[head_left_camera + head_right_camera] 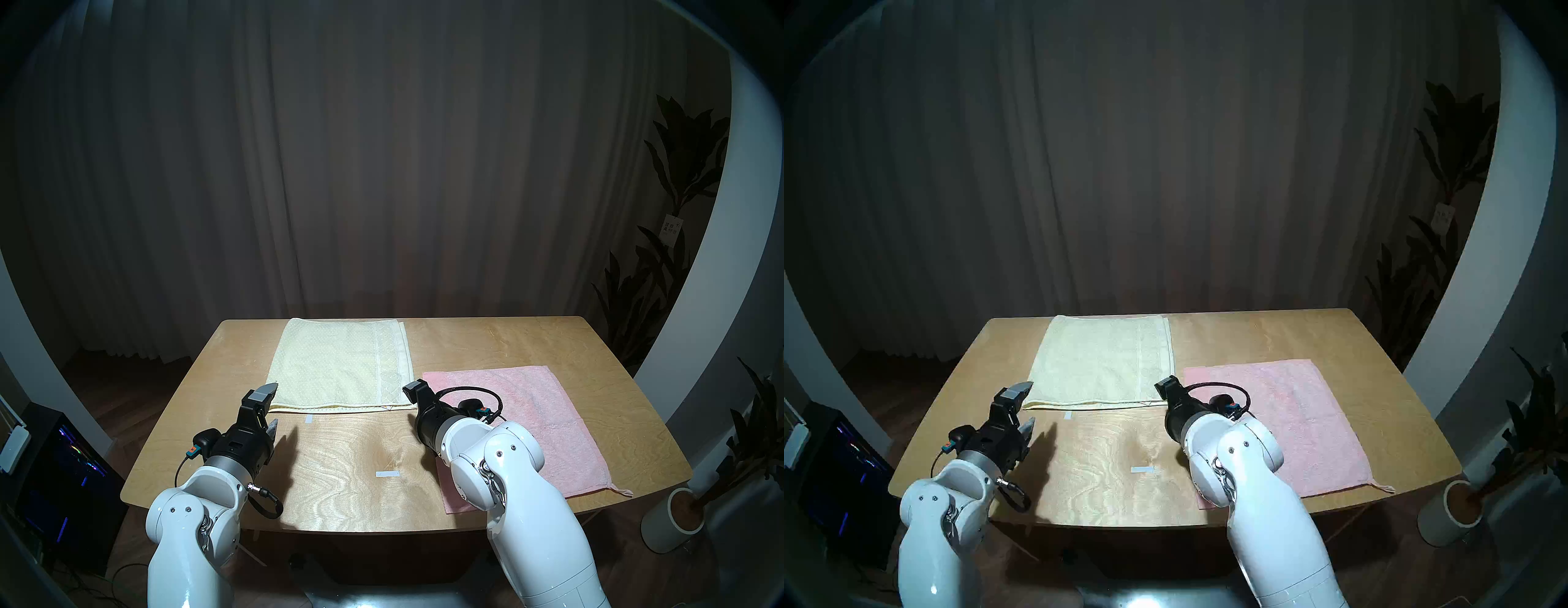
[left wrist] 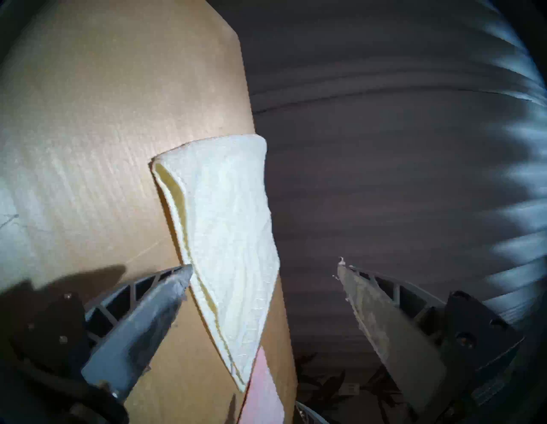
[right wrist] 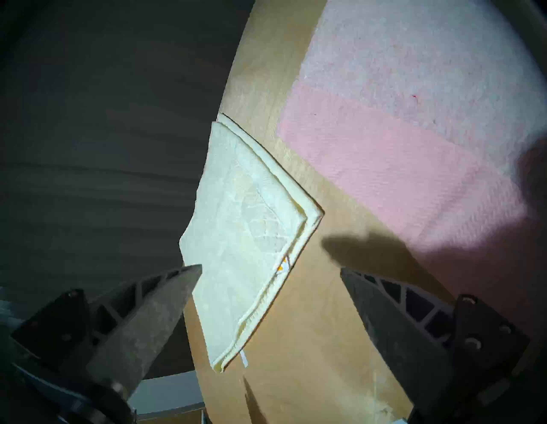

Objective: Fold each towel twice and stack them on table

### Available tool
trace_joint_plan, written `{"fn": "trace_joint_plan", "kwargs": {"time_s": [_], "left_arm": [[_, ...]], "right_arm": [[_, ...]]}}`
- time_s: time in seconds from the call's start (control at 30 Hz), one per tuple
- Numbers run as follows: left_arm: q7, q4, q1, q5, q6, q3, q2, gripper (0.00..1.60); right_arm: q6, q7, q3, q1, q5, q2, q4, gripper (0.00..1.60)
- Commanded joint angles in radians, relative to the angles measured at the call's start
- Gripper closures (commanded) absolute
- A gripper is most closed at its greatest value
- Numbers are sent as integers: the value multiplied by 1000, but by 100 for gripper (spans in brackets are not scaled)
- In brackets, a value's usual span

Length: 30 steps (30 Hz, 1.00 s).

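Here, both the left gripper [image 1: 271, 406] and right gripper [image 3: 270, 271] hover spread and empty at the near corners of the cream towel [image 1: 339, 369], apparently folded once; the pink towel [image 1: 526, 424] lies flat beside it on the table [image 1: 339, 479]. Next, each must pinch 1 corner.

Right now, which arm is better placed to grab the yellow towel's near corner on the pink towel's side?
Likely the right. The right tool hangs open by that corner of the yellow towel, next to the pink towel. The left tool, also open, is at the opposite near corner.
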Motion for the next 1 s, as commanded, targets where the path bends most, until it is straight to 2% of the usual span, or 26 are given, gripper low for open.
{"fn": "trace_joint_plan", "kwargs": {"time_s": [0.0,0.2,0.4,0.53,0.73,0.87,0.97], "left_arm": [[1,14,-44,14,-14,3,7,0],[34,36,-88,23,-13,18,17,0],[54,51,-114,39,-13,23,34,0],[119,62,-140,38,-9,21,38,0],[151,84,-149,28,-5,12,43,0],[134,118,-158,18,-7,6,47,0],[79,146,-161,8,-4,0,56,0]], "right_arm": [[-27,29,-21,51,-1,-12,22,0],[-36,35,-24,80,-3,-23,65,0],[-47,7,-30,110,-12,-32,103,0],[-45,-21,-28,134,18,-42,127,0],[-46,-31,-23,151,35,-49,150,0],[-43,-38,-23,159,48,-51,161,0],[-46,-32,-24,165,57,-51,174,0]]}}
